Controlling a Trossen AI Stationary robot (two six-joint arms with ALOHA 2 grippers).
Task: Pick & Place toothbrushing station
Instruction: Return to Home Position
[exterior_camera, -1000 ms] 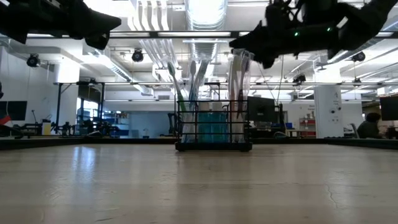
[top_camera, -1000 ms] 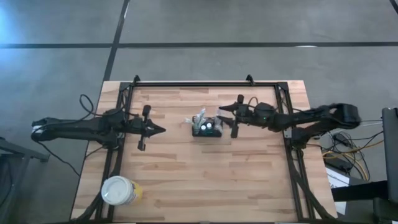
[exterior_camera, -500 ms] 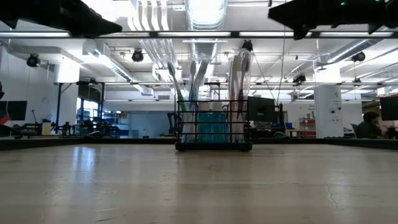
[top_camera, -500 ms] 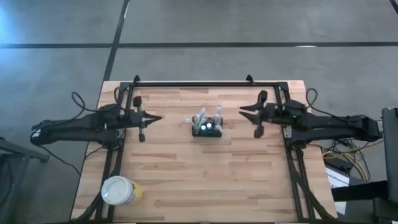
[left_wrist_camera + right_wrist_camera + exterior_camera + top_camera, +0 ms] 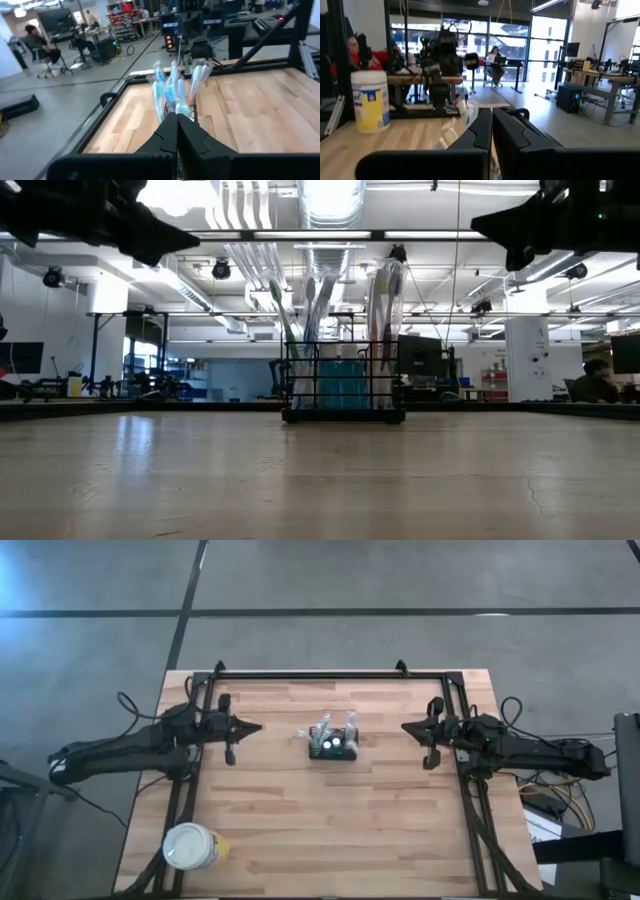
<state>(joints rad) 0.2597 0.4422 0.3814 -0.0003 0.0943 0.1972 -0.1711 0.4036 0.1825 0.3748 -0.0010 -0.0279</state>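
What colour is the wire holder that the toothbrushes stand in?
Black. The holder shows best in the low view, dark against the bright room behind.

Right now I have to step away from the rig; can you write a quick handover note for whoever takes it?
Both shut and empty: the left gripper hangs above the table left of the toothbrushing station, the right gripper to its right.
The station stands mid-table, toothbrushes upright in it.
The tub of wipes sits at a corner on the left arm's side.
Done: brushes loaded.
Left: likely only parking both arms.
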